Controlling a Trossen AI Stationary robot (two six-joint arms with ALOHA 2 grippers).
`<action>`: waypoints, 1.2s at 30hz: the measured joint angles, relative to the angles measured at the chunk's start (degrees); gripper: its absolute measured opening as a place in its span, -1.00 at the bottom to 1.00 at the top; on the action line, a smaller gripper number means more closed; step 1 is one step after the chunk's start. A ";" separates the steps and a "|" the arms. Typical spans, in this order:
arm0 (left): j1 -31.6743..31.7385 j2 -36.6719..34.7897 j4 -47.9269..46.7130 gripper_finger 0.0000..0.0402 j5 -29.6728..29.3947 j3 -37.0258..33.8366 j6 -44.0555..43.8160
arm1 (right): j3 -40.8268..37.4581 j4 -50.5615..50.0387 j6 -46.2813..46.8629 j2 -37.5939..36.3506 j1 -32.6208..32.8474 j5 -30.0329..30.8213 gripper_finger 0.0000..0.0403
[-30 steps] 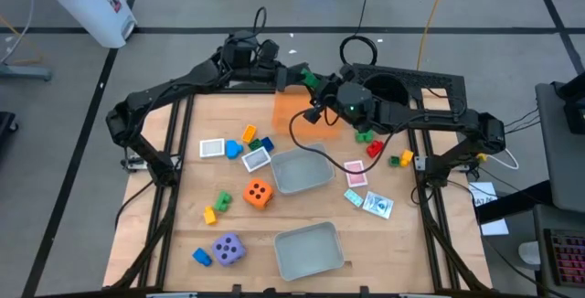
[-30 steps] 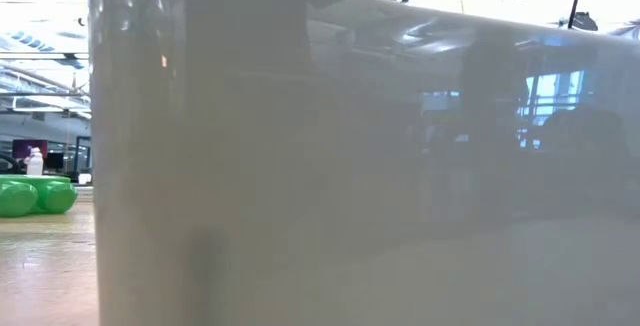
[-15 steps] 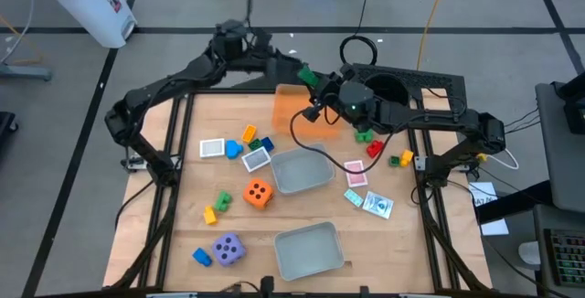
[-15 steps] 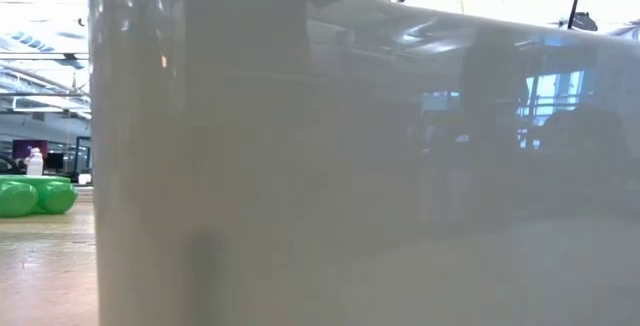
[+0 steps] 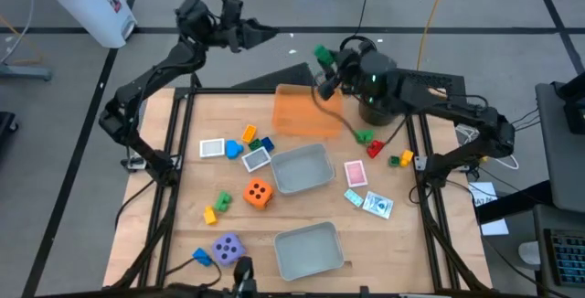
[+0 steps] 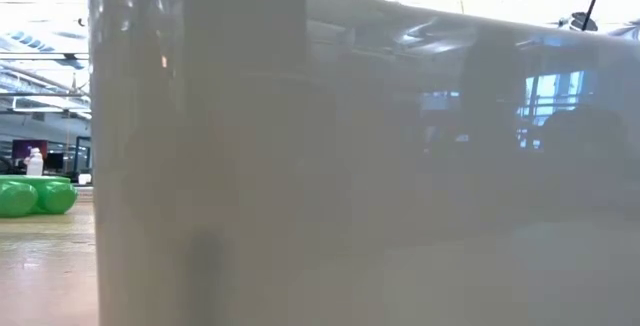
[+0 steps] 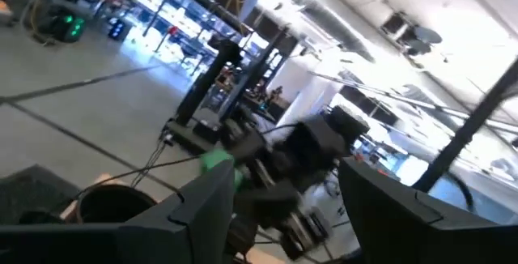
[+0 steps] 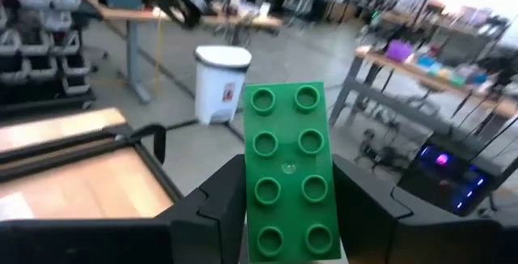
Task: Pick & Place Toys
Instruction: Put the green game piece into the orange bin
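Change since a second ago: my right gripper [image 5: 322, 60] has risen higher in the air and swung toward the table's far edge, carrying the green brick [image 8: 290, 172] with it. My left gripper [image 5: 265, 31] has pulled back from the tray's far corner and now hangs beyond the table's far edge, over the floor.

Item: green brick, two-by-four studs, glossy, standing upright on end between my right fingers [image 8: 217, 199], studs facing the wrist camera. Pinched at its lower half; held in the air near the tray's far right corner, clear of the tray.

Right arm: reaches in from the right side, elbow bent, wrist raised and turned outward toward the room.

Left arm: stretched high along the left side, wrist pointing right. Its two fingers [image 7: 202, 195] stand apart with nothing between them.

Remaining on table: orange die [image 5: 259, 192], purple die [image 5: 228, 249], two clear grey trays [image 5: 300, 169], scattered bricks and cards.
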 joint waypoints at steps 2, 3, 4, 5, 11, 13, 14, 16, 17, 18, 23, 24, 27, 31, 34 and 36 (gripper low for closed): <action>0.28 -0.16 2.20 0.12 1.34 0.00 -0.05 | 3.28 -3.75 0.58 1.80 -2.76 -4.15 -0.30; 0.26 -0.26 3.45 0.12 2.37 0.00 -0.10 | 4.96 -6.06 1.20 2.86 -4.17 -6.68 -0.29; 0.26 -0.48 4.30 0.12 3.42 0.00 -0.33 | 6.79 -8.70 1.61 4.09 -5.62 -9.10 -0.28; 0.24 -0.81 5.28 0.12 4.52 0.00 -0.31 | 9.03 -11.17 2.14 5.50 -6.89 -11.58 -0.27; -0.95 -3.64 6.27 0.12 7.38 0.08 1.53 | 20.35 -21.67 -2.41 15.88 -10.86 -21.35 -0.29; -1.21 -4.37 6.06 0.12 8.04 0.07 1.44 | 23.62 -25.74 -4.82 19.80 -11.03 -24.00 -0.29; -1.43 -4.76 6.08 0.12 8.48 0.07 1.25 | 25.28 -27.10 -5.72 21.63 -11.03 -25.41 -0.29; -1.73 -5.61 6.06 0.12 9.68 0.07 0.97 | 27.82 -30.42 -6.84 25.03 -11.01 -27.88 -0.27; -1.77 -6.01 5.70 0.12 10.06 0.07 0.84 | 28.49 -31.54 -7.31 26.48 -11.03 -28.60 -0.27; -1.81 -6.38 5.49 0.12 10.60 0.07 0.46 | 28.84 -32.21 -7.99 27.91 -11.03 -28.67 -0.27; -2.92 -7.68 5.18 0.12 12.41 0.07 -0.26 | 28.80 -33.64 -10.36 33.48 -11.07 -28.60 -0.28; -3.17 -7.97 5.13 0.12 12.46 0.07 -0.32 | 28.80 -34.07 -10.58 34.21 -11.20 -28.64 -0.28; -4.06 -8.45 5.20 0.12 12.55 0.04 -0.39 | 28.83 -34.80 -11.12 36.50 -11.82 -28.72 -0.27; -4.90 -8.35 4.74 0.12 13.16 0.03 -0.96 | 28.80 -36.49 -11.12 38.56 -13.22 -28.72 -0.27; -5.55 -8.35 4.12 0.12 13.73 0.00 -1.48 | 28.83 -36.76 -10.96 39.59 -14.27 -30.23 -0.29; -6.00 -8.36 3.13 0.12 13.84 0.00 -0.84 | 28.83 -36.92 -9.87 40.31 -14.94 -31.72 -0.29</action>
